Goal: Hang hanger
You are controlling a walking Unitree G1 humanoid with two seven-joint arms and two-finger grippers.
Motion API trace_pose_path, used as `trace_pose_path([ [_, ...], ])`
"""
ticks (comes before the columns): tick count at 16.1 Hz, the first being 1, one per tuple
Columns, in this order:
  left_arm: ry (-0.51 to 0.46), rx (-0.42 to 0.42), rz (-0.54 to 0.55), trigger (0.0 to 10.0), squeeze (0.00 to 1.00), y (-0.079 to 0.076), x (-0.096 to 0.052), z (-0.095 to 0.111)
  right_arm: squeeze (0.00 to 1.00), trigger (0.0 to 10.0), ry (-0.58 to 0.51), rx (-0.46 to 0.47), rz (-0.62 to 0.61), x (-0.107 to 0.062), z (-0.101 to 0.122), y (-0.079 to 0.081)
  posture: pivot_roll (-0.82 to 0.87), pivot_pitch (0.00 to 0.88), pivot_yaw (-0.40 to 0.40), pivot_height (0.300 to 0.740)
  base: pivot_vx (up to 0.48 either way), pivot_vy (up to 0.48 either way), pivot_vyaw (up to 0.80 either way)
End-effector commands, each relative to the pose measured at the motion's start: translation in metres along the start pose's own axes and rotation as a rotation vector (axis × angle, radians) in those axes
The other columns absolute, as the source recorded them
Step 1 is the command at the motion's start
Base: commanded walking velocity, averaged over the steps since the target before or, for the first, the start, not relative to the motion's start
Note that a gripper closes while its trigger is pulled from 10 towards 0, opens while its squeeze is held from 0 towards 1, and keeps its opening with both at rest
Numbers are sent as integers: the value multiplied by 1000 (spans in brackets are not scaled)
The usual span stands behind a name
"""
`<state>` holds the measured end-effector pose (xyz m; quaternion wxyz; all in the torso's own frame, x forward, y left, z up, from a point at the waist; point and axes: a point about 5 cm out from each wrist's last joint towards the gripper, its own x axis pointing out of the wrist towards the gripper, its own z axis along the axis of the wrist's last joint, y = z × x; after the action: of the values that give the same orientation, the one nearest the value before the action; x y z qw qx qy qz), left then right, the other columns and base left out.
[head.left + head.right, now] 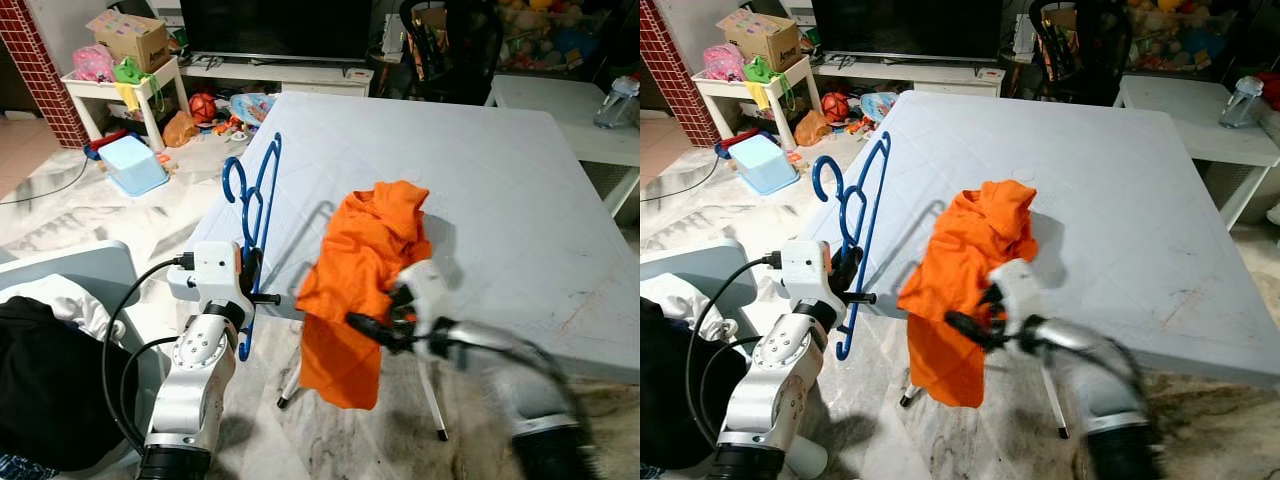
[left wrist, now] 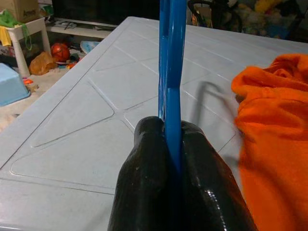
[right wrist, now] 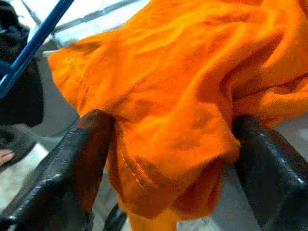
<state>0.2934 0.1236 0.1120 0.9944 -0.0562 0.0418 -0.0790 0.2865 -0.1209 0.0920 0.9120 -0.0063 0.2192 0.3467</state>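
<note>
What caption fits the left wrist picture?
Left gripper clamps the blue hanger above the table, orange shirt beside.

You get bright, even indoor light. The right arm (image 1: pixel 520 370) smears with motion blur at the lower right of both eye views. The orange cloth (image 1: pixel 365 270) casts soft shadows on the table (image 1: pixel 480 180).
</note>
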Motion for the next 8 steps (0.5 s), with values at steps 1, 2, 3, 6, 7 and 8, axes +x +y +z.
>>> trace_pose_path([
  [1, 11, 1, -1, 10000, 0, -2, -1, -1, 0, 0, -18, -27, -38, 0, 4, 1, -50, 0, 10, 740, 0, 0, 0],
  [2, 11, 1, -1, 10000, 0, -2, -2, -1, 0, 0, -26, -43, -77, 4, 4, 1, -48, 0, 8, 740, 0, 0, 0],
  [3, 12, 1, 0, 10000, 0, -2, -2, -1, 0, 0, -31, -64, -96, 6, 4, 1, -48, 0, 8, 740, 0, 0, 0],
  [6, 12, 4, 6, 10000, 0, -1, -1, -1, 0, 0, -61, -65, -168, 13, 8, 0, -41, 0, 2, 740, 0, 0, 0],
  [7, 12, 4, 7, 10000, 0, 0, -1, 0, 0, 0, -66, -60, -191, 14, 8, -2, -40, 0, 1, 740, 0, 0, 0],
  [8, 11, 6, 10, 10000, 0, 0, -1, 0, 0, 0, -74, -57, -235, 15, 8, -7, -40, 0, 0, 740, 0, 0, 0],
])
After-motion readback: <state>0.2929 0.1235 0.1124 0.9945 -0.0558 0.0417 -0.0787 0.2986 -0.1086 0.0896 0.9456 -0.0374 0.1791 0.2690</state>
